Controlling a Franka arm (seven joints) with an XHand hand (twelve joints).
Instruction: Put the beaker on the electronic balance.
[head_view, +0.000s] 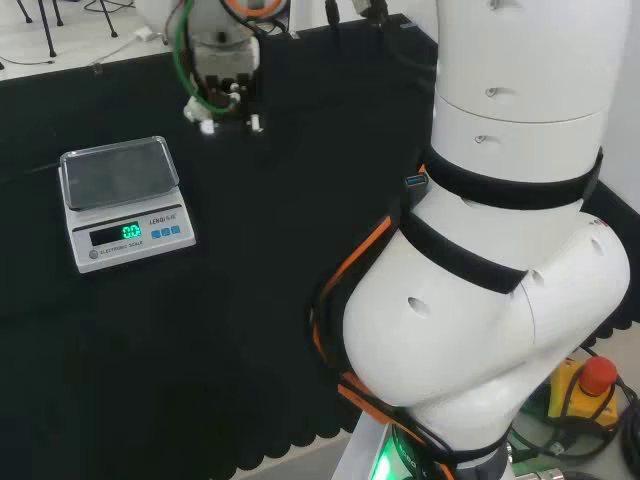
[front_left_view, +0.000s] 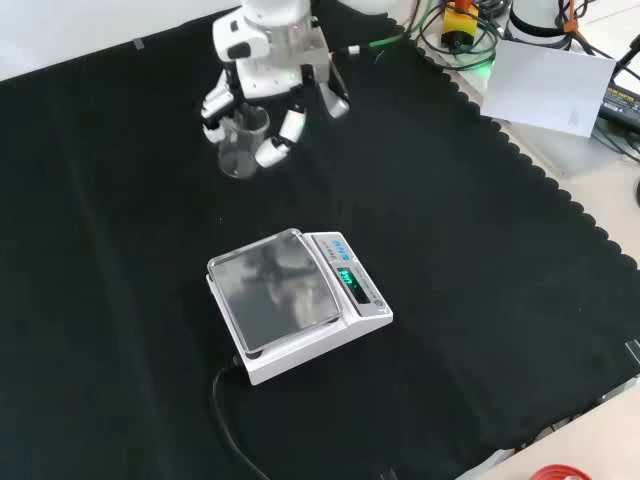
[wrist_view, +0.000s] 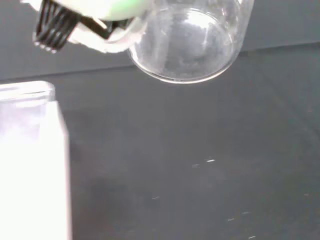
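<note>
Hand (front_left_view: 262, 75) is at the top of the front view, fingers curled around a clear beaker (front_left_view: 240, 145) — holding it upright, fingers on both sides of the glass. Can't tell from the front view whether the beaker base is touching the black cloth (front_left_view: 480, 300) or just above it; the wrist view shows the beaker (wrist_view: 187, 42) round bottom hanging clear of the dark cloth, so it looks lifted. Beaker looks empty there, though the glass is hard to read. Electronic balance (front_left_view: 295, 300) sits well apart from the hand, nearer the camera in the front view, pan bare, green display lit. In the head view the balance (head_view: 122, 200) is nearer and left of the hand (head_view: 222, 85), and the beaker itself is hard to make out against the cloth; hand's upper part is cut off by the frame edge. The arm's white links (head_view: 500, 250) block the right side of the head view. Wrist view: blurred white block at the edge is a corner of the balance (wrist_view: 30, 165), cropped; a finger (wrist_view: 80, 25) shows blurred beside the beaker wall. A black cable (front_left_view: 225, 410) runs off the balance toward the bench edge.
</note>
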